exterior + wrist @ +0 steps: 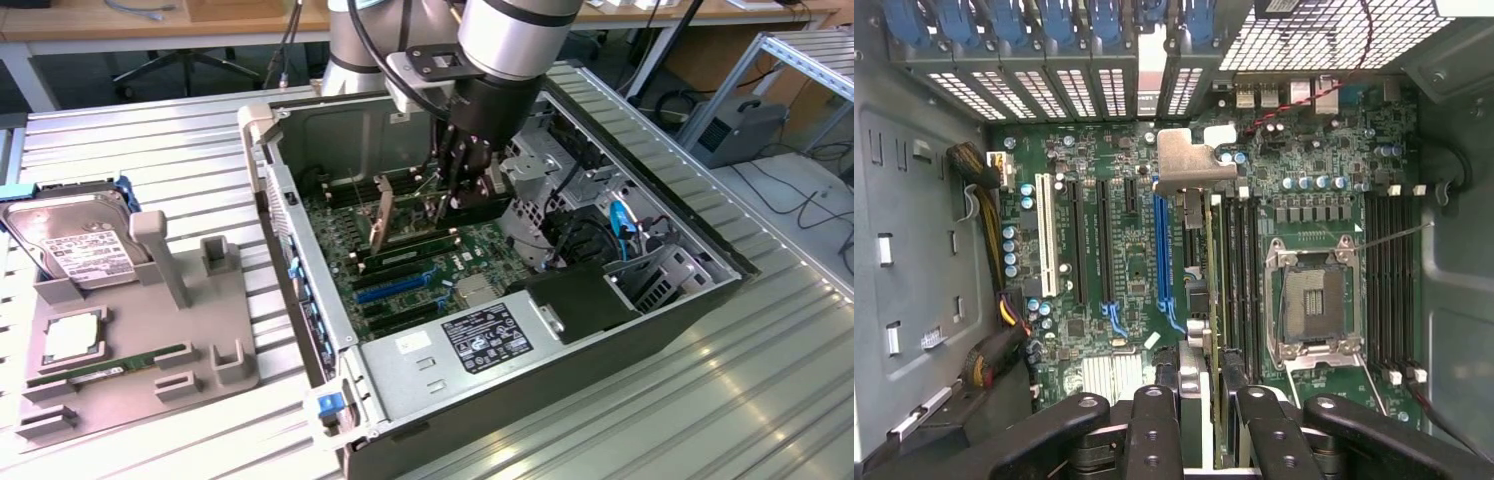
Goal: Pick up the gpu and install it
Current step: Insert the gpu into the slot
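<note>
Gripper [461,195] holding the card [380,215] inside the computer case [667,310].
Its fingers [1154,420] are partly closed, clamping the card's top edge; the card stands upright over the motherboard [400,280] slots.

A ribbed metal table [160,150] of long aluminium slats carries everything here. On it, towards the exterior view's right, stands an open computer case [561,390] with its side panel off, set at an angle to the slats. Just beside the case, towards the exterior view's left, lies a grey parts holder [127,385], flat on the slats and a little apart from the case wall. The holder has upright posts and shallow slots; a hard drive [74,245] leans in its far end, a square processor [70,340] sits in a recess, and a green memory stick [127,362] lies in a slot near it.
</note>
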Motion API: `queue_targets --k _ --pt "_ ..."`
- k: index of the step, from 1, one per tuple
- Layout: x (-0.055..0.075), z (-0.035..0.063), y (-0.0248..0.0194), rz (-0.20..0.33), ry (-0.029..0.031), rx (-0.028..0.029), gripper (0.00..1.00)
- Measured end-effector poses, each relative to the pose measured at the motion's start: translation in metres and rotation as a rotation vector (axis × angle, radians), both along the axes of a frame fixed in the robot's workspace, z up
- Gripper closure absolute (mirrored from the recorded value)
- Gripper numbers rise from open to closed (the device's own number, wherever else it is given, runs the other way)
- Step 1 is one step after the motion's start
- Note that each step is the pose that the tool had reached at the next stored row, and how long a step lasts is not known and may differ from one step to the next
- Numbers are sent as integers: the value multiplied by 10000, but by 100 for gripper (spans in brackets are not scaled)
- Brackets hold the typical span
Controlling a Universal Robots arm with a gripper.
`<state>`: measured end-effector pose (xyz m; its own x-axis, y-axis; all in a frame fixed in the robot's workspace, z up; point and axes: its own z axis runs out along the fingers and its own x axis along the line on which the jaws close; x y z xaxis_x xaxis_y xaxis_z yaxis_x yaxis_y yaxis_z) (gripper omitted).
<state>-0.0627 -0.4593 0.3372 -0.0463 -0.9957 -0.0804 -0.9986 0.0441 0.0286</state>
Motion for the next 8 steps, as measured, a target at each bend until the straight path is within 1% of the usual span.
queue_targets --k 8 --pt "-15 -12 -3 0 0 1 73"
